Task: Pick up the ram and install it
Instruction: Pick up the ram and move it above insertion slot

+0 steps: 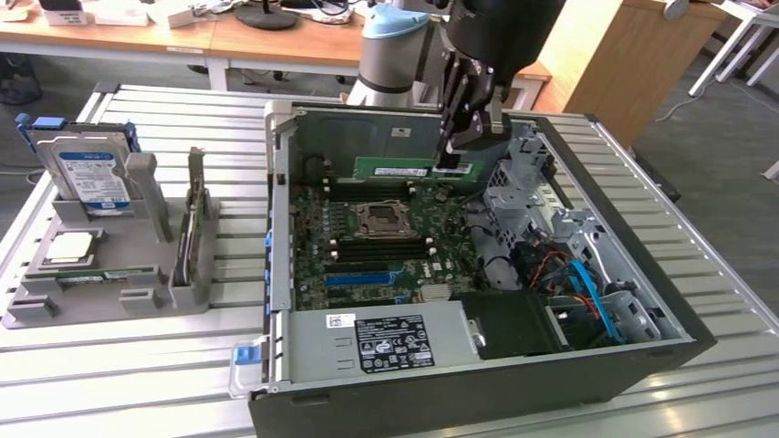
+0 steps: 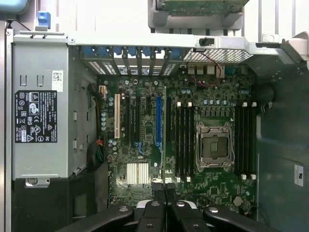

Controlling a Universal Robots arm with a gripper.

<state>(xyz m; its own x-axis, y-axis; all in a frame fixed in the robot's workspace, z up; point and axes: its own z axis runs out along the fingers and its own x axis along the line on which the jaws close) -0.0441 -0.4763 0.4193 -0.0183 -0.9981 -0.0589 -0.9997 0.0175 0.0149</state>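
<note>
Inside the open computer case (image 1: 283,228) on the desk (image 1: 98,383), the gripper (image 1: 451,164) is hanging over the motherboard (image 1: 365,265), its fingers (image 2: 155,192) pinching narrowly on the ram (image 1: 392,170), with the grey drive cage (image 1: 524,173) crowding at 3 o'clock and freer room lying toward the case wall at 9 o'clock. The ram is sitting edge-down at 12 o'clock of the CPU socket (image 1: 379,219), its long axis running 9 to 3 o'clock in the exterior view, parallel to the black memory slots (image 1: 365,193).
</note>
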